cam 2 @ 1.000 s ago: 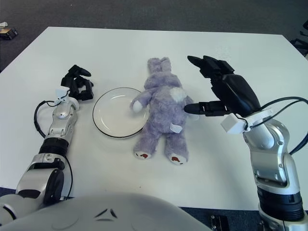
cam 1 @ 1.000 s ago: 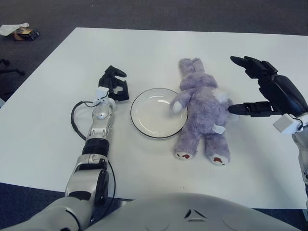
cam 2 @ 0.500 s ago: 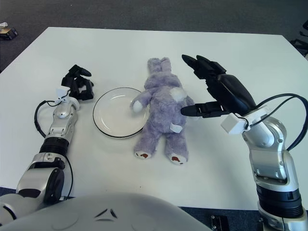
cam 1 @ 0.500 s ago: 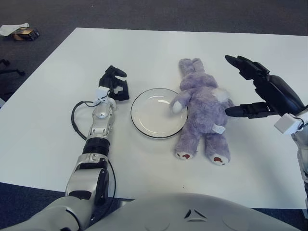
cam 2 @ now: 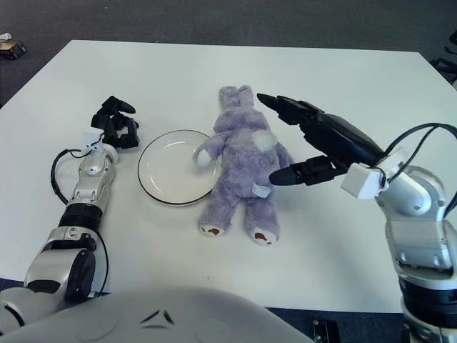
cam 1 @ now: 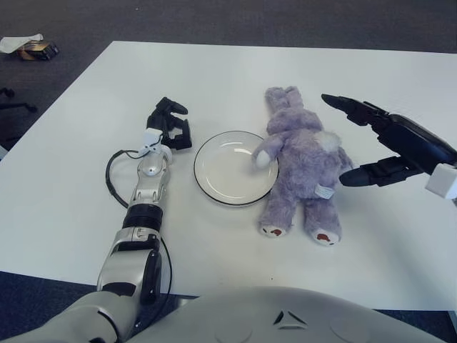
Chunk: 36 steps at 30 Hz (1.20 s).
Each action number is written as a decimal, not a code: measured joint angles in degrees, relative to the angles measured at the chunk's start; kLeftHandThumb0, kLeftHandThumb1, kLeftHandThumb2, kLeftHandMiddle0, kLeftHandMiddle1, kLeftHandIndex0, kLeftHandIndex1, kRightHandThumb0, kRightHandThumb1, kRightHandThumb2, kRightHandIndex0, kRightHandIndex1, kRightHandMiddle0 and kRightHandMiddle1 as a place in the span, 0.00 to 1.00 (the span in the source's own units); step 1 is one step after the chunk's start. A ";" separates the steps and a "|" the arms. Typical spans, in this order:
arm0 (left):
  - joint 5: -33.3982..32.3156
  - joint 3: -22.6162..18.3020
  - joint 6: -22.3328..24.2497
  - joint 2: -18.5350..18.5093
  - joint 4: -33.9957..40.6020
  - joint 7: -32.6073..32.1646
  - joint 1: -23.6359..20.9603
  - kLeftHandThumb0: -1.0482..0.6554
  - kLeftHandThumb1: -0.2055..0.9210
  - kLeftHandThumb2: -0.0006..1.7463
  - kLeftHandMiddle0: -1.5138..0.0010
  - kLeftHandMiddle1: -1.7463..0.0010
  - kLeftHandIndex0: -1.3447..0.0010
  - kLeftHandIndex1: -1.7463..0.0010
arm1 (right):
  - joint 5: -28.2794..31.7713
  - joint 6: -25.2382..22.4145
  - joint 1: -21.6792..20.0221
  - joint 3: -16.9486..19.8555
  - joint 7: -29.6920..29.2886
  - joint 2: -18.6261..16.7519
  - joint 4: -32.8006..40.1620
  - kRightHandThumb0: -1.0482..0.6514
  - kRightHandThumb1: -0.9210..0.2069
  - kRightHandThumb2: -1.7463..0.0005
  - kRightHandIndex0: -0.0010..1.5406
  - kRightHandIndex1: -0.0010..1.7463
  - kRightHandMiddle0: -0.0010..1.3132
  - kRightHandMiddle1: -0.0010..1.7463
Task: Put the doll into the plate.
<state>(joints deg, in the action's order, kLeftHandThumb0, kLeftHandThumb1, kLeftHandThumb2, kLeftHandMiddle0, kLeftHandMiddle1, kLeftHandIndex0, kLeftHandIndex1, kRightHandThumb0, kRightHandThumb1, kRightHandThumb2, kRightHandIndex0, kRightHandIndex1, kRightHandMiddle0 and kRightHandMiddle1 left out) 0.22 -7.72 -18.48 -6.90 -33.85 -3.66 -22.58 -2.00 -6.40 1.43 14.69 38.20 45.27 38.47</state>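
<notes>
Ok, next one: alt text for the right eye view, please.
A purple plush doll lies face down on a white table, one paw over the rim of an empty white plate to its left. The right hand hovers open beside the doll; the left hand shows left of the plate.

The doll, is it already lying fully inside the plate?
No, the doll lies on the table beside the plate, with only one paw over its rim.
</notes>
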 measured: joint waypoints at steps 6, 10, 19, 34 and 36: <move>-0.05 -0.14 0.39 0.15 0.08 0.00 -0.02 0.61 0.30 0.87 0.48 0.00 0.60 0.05 | 1.53 -5.77 -0.45 0.03 2.29 1.70 2.22 0.01 0.01 0.90 0.00 0.00 0.00 0.00; -0.05 -0.20 0.44 0.27 0.09 0.00 -0.04 0.61 0.30 0.87 0.48 0.00 0.59 0.06 | 1.71 -8.81 -0.47 0.09 3.25 2.88 3.96 0.01 0.01 0.91 0.00 0.00 0.00 0.00; 0.01 -0.17 1.32 0.33 0.39 -0.07 -0.04 0.61 0.31 0.87 0.48 0.00 0.61 0.05 | 2.94 -12.86 -0.51 0.17 4.51 4.13 6.24 0.01 0.00 0.92 0.00 0.00 0.00 0.00; 0.02 -0.16 2.17 0.81 1.03 -0.24 -0.02 0.61 0.38 0.82 0.59 0.00 0.61 0.01 | 6.06 -15.94 -0.95 0.17 6.77 5.99 6.67 0.00 0.00 0.86 0.00 0.00 0.00 0.00; 0.01 -0.16 2.44 0.93 1.21 -0.28 0.01 0.61 0.41 0.80 0.62 0.00 0.61 0.01 | 6.16 -15.91 -1.14 0.17 6.82 6.06 6.67 0.00 0.00 0.85 0.00 0.00 0.00 0.00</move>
<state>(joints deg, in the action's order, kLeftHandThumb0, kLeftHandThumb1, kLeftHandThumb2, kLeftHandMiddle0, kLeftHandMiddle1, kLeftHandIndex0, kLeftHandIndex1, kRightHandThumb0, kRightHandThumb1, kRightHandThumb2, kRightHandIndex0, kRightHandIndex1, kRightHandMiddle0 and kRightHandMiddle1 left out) 0.23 -7.88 -16.04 -5.96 -32.64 -3.94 -22.58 4.17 -22.31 0.29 14.86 45.02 51.33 45.15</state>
